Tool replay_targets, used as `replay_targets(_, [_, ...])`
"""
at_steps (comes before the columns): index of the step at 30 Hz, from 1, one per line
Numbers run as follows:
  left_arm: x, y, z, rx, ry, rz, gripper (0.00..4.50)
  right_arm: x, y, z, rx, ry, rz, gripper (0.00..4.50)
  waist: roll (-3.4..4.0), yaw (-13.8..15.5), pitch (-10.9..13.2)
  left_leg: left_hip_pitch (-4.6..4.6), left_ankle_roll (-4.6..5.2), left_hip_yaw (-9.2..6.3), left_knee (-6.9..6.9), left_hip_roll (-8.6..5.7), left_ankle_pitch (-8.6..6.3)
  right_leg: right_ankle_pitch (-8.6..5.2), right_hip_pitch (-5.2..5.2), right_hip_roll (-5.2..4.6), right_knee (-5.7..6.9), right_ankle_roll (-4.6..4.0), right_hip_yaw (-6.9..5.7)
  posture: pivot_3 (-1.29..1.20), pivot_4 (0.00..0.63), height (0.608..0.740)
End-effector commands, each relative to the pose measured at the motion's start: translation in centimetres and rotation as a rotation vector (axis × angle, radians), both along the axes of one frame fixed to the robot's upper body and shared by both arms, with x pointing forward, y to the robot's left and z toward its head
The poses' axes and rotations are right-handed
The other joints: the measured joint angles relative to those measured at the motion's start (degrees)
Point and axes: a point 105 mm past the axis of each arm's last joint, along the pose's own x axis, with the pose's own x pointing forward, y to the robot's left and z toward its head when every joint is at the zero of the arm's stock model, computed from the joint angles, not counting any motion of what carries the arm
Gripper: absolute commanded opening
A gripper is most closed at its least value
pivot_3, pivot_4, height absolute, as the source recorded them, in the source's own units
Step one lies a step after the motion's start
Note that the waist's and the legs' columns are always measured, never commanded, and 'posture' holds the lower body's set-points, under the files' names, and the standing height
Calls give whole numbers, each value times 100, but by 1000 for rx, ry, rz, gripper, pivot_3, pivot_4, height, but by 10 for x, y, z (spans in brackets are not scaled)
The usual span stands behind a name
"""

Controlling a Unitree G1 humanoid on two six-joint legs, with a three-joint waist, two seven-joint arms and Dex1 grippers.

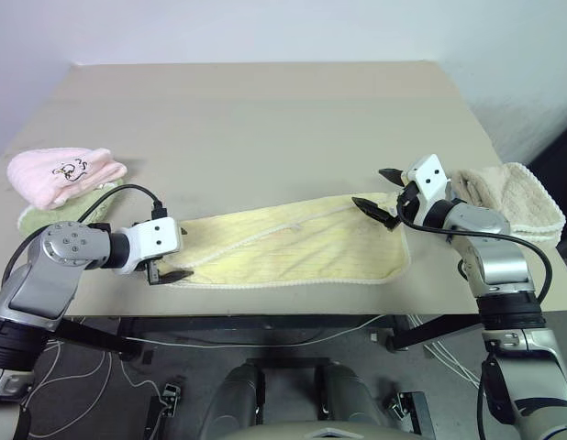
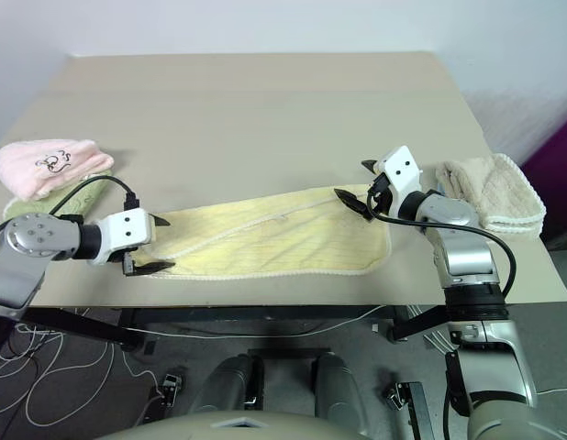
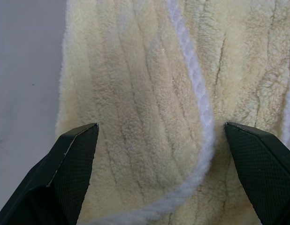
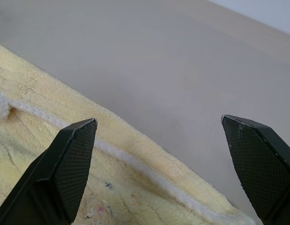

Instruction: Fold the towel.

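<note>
Towel (image 1: pixel 293 246) lies lengthwise along the desk (image 1: pixel 265 128) near edge. Left claw (image 1: pixel 170 260) and right claw (image 1: pixel 386 196) gape apart, empty, 1 at each end. Pinch the left corner, top layer only.

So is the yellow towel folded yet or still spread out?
Folded once lengthwise: the towel lies as a long strip, one piped edge running along its top face.

Beige tabletop (image 1: pixel 265 119) stands against a plain white wall (image 1: pixel 265 27); grey floor (image 1: pixel 100 385) below carries loose white cables (image 1: pixel 63 403).
</note>
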Motion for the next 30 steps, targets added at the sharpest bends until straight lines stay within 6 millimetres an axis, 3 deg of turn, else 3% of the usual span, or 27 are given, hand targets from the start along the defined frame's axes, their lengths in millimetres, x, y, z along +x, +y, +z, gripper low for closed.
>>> replay_targets(1, [4, 1, 9, 5, -45, -7, 3881, 0, 1, 14, 1, -54, 6, 4500, 0, -1, 0, 0, 0, 0, 0, 0, 0, 0, 0, 0, 0, 0, 0, 0, 150, 740])
replay_targets(12, [-1, -3, 15, -39, -49, -29, 120, 1, 3, 14, 1, -58, 10, 4500, 0, -1, 0, 0, 0, 0, 0, 0, 0, 0, 0, 0, 0, 0, 0, 0, 150, 740])
replay_targets(19, [3, -4, 29, -145, -96, 14, 51, 3, 2, 18, -6, -74, 8, 4500, 0, 2, 0, 0, 0, 0, 0, 0, 0, 0, -1, 0, 1, 0, 0, 0, 150, 740])
replay_targets(30, [26, 9, 84, -452, -299, 158, 51, 10, -8, 26, -29, -132, -21, 4500, -1, 5, 0, 0, 0, 0, 2, 0, 0, 0, -1, -1, 1, 0, 0, 0, 150, 740])
